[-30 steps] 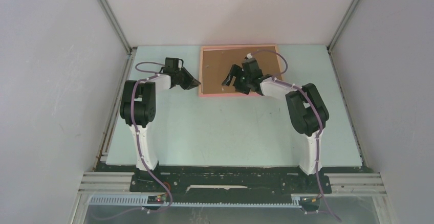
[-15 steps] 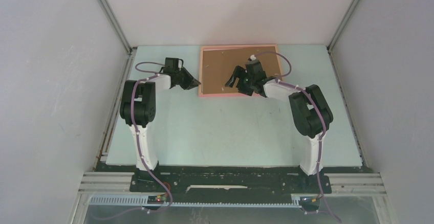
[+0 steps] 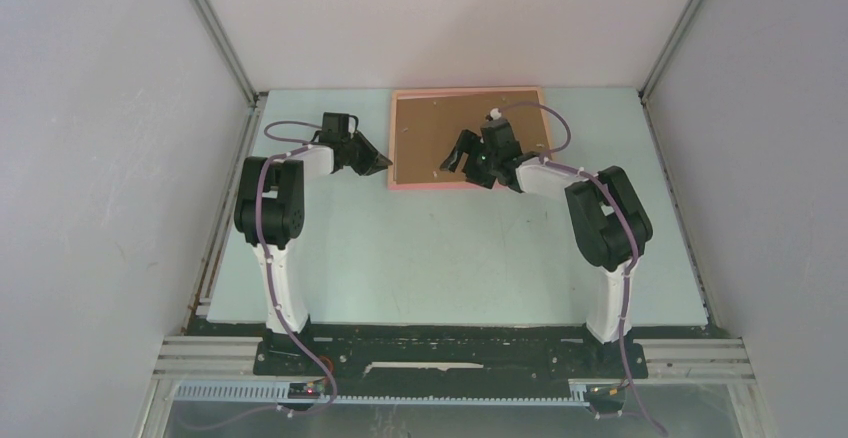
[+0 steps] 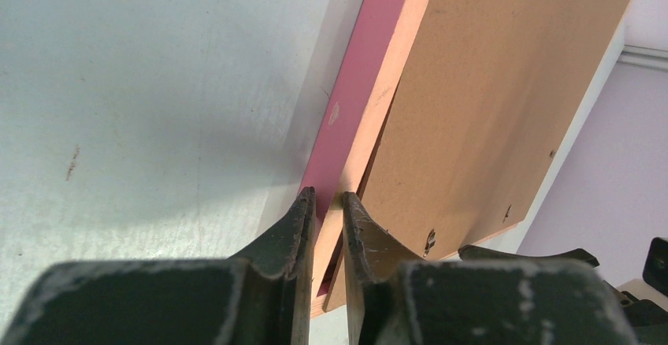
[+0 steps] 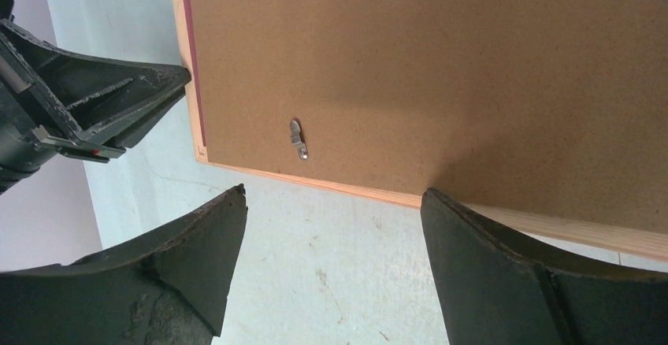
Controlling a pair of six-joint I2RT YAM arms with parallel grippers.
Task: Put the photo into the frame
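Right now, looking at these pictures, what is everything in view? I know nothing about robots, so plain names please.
frame: one, salmon-pink border, lying face down at the table's far middle.
backing board: one, brown, set in the frame's back.
metal clips: several, silvery, on the backing board near its edges.
table: one, pale green, under everything.
walls: three, white, around the table.
left arm: one, white and black, near left.
right arm: one, white and black, near right.
left claw: one, black, shut on the frame's left rim.
right claw: one, black, open above the backing board's near edge.
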